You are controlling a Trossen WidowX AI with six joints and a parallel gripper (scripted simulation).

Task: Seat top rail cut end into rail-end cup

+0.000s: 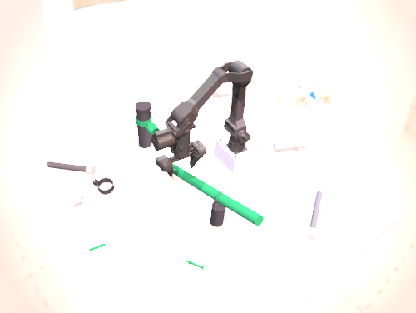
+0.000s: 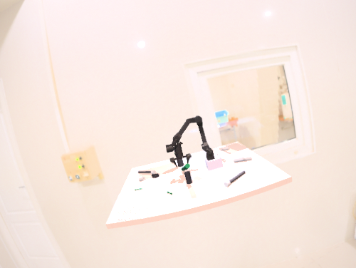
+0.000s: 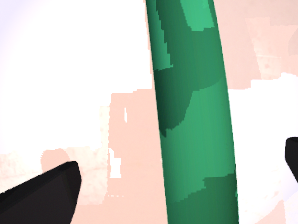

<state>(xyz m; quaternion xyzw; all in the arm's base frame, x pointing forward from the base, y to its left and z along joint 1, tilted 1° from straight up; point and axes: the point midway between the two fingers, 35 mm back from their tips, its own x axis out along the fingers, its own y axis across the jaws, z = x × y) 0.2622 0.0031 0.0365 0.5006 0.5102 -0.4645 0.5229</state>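
The green top rail [image 1: 237, 206] [image 2: 186, 167] [image 3: 205, 145] slants through the loop cap [image 1: 216, 204] on the short black post [image 1: 217, 217] [image 2: 188, 177]. Its far end is by my left finger in the top view, apart from the cup. The green rail-end cup [image 1: 152, 128] hangs on the brace band [image 1: 143, 121], high on the big post [image 1: 144, 137] below its cap [image 1: 143, 106]; the arm partly hides the cup. My gripper [image 1: 181, 168] [image 2: 181, 165] [image 3: 183, 161] is open above the rail's far part. In the wrist view the rail runs between the spread fingers, touching neither.
A dark bar [image 1: 66, 166] [image 2: 144, 172] and a black ring clamp [image 1: 106, 186] [image 2: 155, 175] lie left. Two small green pieces [image 1: 97, 247] [image 1: 194, 264] lie in front. Another bar [image 1: 316, 210] [image 2: 237, 177] lies right. A pale box [image 1: 225, 156] [image 2: 214, 164] stands by the arm base.
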